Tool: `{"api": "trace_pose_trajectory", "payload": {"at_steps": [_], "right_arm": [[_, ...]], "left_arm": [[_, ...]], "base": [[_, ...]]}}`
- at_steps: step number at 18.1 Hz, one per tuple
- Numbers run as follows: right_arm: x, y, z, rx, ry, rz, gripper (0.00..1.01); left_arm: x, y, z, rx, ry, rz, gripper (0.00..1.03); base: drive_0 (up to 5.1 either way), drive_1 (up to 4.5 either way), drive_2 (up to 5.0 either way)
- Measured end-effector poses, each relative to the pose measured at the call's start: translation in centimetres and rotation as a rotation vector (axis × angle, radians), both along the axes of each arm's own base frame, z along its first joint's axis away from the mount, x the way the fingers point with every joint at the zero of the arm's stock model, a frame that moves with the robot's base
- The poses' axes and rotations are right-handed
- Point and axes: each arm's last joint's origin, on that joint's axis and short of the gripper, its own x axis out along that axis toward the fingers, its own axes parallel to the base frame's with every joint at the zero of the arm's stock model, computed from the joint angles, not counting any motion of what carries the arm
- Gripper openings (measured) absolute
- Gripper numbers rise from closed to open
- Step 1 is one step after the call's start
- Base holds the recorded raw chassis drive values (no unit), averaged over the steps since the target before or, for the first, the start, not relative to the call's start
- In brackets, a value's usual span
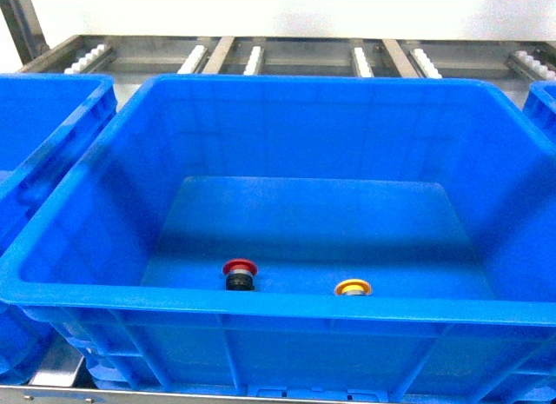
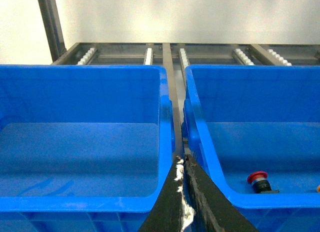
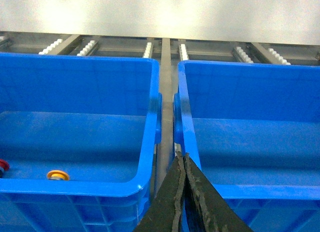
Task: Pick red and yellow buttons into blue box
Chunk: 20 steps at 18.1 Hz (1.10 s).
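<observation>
1. Both tools are pinched together and hold nothing: the left tool [image 2: 183, 174] tapers to a point over the gap between the left-hand crate [image 2: 80, 197] and the blue box [image 1: 278, 89], and the right tool [image 3: 183, 162] does the same over the gap between the blue box and the right-hand crate [image 3: 250, 192].
2. Neither tool shows in the head view, so the mouth of the blue box is unobstructed from above.
3. On the box floor, a little back from the front wall, stands the red button [image 1: 240, 274], cap up on its black body.
4. Just to its right, apart from it, sits the yellow button [image 1: 353, 288], its body hidden by the front rim.
5. Behind the two buttons the floor runs bare to the back wall, and both side walls stand well away from them.
6. Narrow slots separate the three crates, rim close to rim.
7. Farthest back, a metal roller rack [image 1: 252, 56] with white rollers runs along a pale wall.
</observation>
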Motion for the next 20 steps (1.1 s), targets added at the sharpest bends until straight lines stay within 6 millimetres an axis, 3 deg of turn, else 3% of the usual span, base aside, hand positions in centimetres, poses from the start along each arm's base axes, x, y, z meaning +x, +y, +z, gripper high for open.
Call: {"api": "trace_pose_trajectory", "payload": {"at_steps": [4,5,13,20], "right_arm": [[0.00,0.00,-0.01,0.000,0.001,0.000,0.02],[0.00,0.00,-0.01,-0.001,0.001,0.000,0.11],[0.00,0.00,-0.01,0.000,0.001,0.000,1.00],[0.00,0.00,-0.01,0.000,0.001,0.000,0.98]], "left_arm": [[0.00,0.00,0.02,0.000,-0.002,0.000,0.02],[0.00,0.00,0.02,0.000,-0.002,0.000,0.04],[0.00,0.00,0.02,0.000,-0.002,0.000,0.95],[0.00,0.00,0.02,0.002,-0.002,0.000,0.98]], "base": [[0.0,0.00,0.0],[0.0,0.00,0.0],[0.0,0.00,0.0],[0.0,0.00,0.0]]}}
